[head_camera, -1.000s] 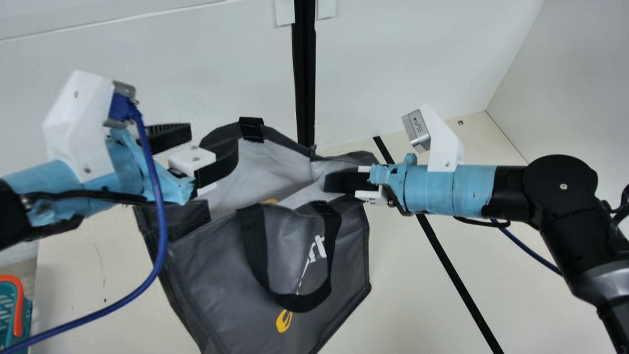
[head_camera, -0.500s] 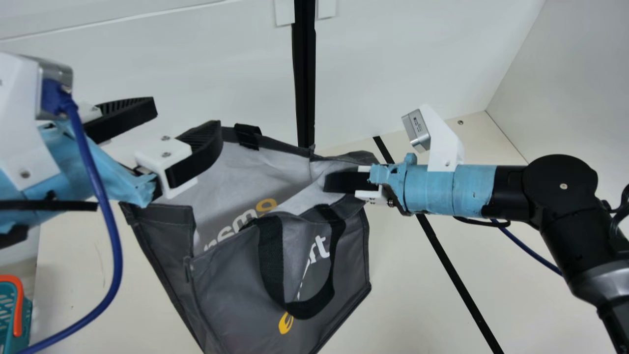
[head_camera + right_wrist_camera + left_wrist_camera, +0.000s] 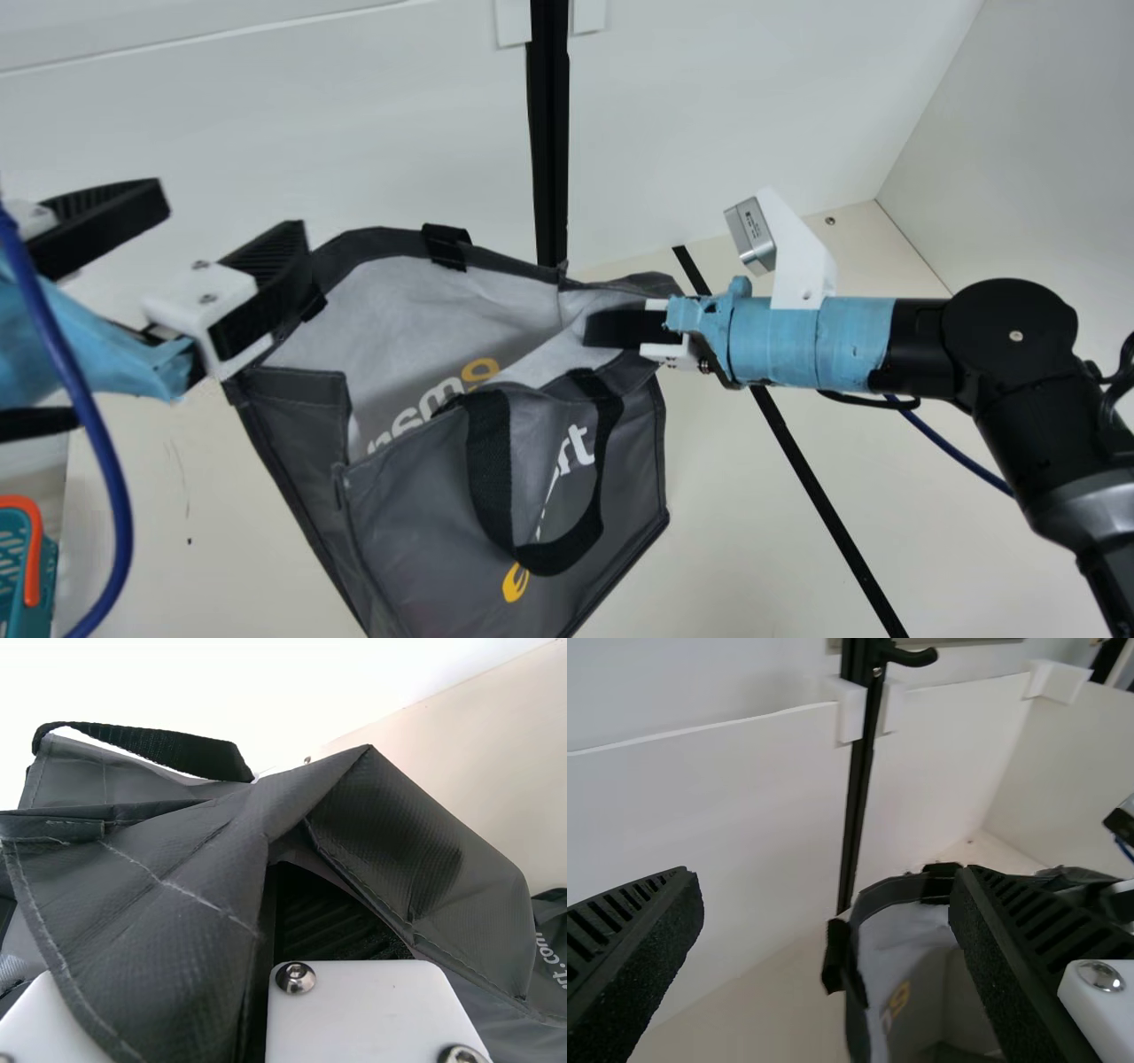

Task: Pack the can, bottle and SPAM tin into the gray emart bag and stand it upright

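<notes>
Gray fabric sags into creases at one side of the emart bag [image 3: 399,532], where the right gripper [image 3: 592,330] looks to be clamped on the upper edge. The bag sits in the middle of the counter [image 3: 762,532], its mouth spread wide enough for me to see the pale lining [image 3: 425,301]. The front handle [image 3: 560,556] droops down the outside. At the opposite corner of the mouth, the left gripper [image 3: 232,213] has its two fingers well parted and nothing between them; I can't tell whether the nearer one brushes the rim.

I'd say the step in hand is getting the bag open and steady, ready for packing. How much of the can, bottle and SPAM tin may already be inside, I can't tell from here. If any are waiting, the free gripper wants to swing clear of the fabric and fetch one, while the other keeps its pinch. A snag on that corner could drag the mouth askew. Over by the left edge there's a teal basket [image 3: 16,576] with an orange handle [image 3: 34,554].
</notes>
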{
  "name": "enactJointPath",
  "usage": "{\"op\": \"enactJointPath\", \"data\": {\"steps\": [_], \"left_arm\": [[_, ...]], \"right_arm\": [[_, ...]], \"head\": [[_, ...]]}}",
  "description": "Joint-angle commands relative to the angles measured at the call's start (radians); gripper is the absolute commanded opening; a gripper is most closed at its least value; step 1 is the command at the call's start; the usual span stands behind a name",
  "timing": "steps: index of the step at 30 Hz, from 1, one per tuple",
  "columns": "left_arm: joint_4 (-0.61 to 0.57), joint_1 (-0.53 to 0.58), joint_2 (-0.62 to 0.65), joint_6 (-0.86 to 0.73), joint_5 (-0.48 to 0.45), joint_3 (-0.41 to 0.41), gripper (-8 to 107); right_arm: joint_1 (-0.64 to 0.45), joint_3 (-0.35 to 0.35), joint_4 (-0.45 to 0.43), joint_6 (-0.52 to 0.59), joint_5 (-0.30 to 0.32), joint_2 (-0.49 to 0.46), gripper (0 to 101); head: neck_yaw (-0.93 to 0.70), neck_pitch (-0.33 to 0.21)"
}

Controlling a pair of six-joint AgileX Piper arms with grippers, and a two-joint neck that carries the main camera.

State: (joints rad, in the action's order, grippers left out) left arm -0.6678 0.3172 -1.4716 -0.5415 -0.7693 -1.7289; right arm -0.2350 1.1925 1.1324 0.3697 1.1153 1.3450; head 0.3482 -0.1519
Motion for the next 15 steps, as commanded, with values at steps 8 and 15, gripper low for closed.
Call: {"op": "enactJointPath", "data": {"steps": [8, 15], "left_arm": [[0.297, -0.032, 0.094, 0.155, 0.005, 0.071, 90], [0.523, -0.038, 0.148, 0.282, -0.035, 0.108, 90]], "right_arm": [[0.000, 0.000, 0.000, 0.000, 0.000, 0.000, 0], [0.000, 0.000, 0.000, 0.000, 0.000, 0.000, 0]], "head": [[0.001, -0.023], [0.001, -0.023]]}}
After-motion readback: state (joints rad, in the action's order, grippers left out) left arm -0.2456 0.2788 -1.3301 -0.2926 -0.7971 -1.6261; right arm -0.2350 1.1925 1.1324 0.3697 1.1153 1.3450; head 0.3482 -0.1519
